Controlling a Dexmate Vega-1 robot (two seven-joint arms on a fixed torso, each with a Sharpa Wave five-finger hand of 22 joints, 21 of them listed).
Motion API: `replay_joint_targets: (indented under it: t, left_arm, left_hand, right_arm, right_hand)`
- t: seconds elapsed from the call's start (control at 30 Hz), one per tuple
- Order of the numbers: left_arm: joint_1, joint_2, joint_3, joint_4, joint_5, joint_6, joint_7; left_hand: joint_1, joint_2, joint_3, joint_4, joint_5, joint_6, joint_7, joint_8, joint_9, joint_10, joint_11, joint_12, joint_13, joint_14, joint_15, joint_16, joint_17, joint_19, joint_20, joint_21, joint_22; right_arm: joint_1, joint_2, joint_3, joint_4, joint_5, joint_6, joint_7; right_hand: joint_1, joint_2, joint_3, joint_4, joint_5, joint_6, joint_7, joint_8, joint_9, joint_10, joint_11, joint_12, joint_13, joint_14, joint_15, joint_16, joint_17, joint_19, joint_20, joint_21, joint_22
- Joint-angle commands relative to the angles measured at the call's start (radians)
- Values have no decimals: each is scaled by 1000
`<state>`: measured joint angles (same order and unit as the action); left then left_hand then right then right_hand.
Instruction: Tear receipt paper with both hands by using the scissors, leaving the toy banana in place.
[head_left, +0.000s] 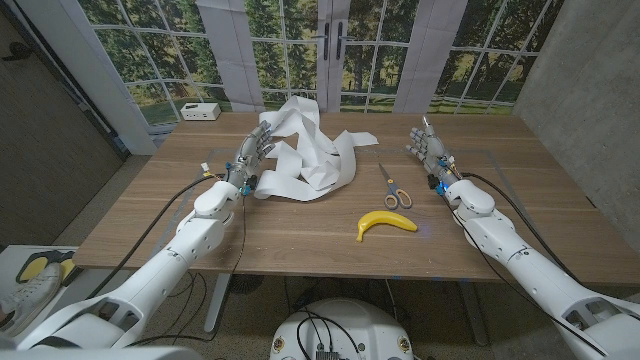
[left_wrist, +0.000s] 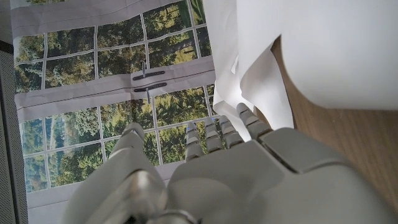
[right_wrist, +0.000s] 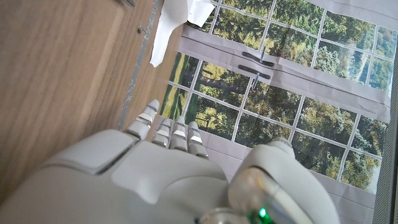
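Head view: paper (head_left: 305, 152), a long white strip, lies in a loose crumpled heap on the far middle of the surface (head_left: 300, 240), whole as far as can be seen. Left hand (head_left: 252, 157) stands at the heap's left edge, fingers apart, holding nothing; contact cannot be told. Scissors (head_left: 394, 189) lie untouched right of the paper. Banana (head_left: 385, 223) lies near of the scissors, apart from both hands. Right hand (head_left: 428, 147) stands far right of the scissors, fingers apart, holding nothing.

Left wrist view: left hand (left_wrist: 211, 168), fingers straight, paper (left_wrist: 311, 50) just beside them.

Right wrist view: right hand (right_wrist: 168, 162), fingers straight, nothing in it.

Status: nothing cut yet. Left to do: take scissors, grip paper, cut; banana stays.
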<state>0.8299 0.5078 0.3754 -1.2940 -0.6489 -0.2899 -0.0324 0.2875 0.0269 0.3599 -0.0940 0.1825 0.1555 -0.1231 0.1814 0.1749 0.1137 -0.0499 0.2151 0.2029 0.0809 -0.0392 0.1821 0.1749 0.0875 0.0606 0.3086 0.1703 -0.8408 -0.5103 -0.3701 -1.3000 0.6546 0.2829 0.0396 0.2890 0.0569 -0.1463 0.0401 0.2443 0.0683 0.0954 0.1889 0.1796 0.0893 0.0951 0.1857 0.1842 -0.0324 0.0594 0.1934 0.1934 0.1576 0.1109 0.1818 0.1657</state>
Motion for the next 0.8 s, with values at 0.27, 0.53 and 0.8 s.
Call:
replay_joint_targets:
  t: [0.27, 0.53, 0.8]
  left_arm:
    - [5, -3, 1, -9, 6, -4, 1]
    - [14, 8, -10, -6, 4, -20, -3]
    - [25, 2, -20, -14, -1, -52, -6]
  left_hand:
    - [10, 1, 7, -6, 3, 14, 3, 8, 5, 11, 1, 7, 1, 11, -9, 6, 1, 11, 2, -1, 3]
    - [11, 2, 8, -9, 3, 14, 2, 7, 5, 8, -5, 5, 0, 11, -10, 6, 1, 12, 2, -5, 3]
    - [15, 13, 13, -11, 4, 15, 10, 7, 5, 5, -3, 3, -1, 7, -10, 4, 1, 14, 2, -9, 4]
  right_arm:
    - [-15, -13, 5, -1, 9, 12, 21]
    - [7, -15, -14, 27, -35, 58, 42]
    - [-3, -48, -21, -22, -55, 16, 26]
  right_hand:
    - [8, 3, -5, -2, 4, 1, 0, 4, 5, 0, 5, 8, 2, 0, 7, 7, 3, 5, 0, 4, 4]
    - [47, -1, 3, -28, -2, -59, -9, -8, 4, -10, -13, 4, 2, -12, -22, 1, -1, -21, -22, -2, 3]
    - [64, -2, 7, -39, -5, -80, -4, -10, 4, -31, -15, -2, 2, -29, -23, -4, -2, -36, -22, -4, 3]
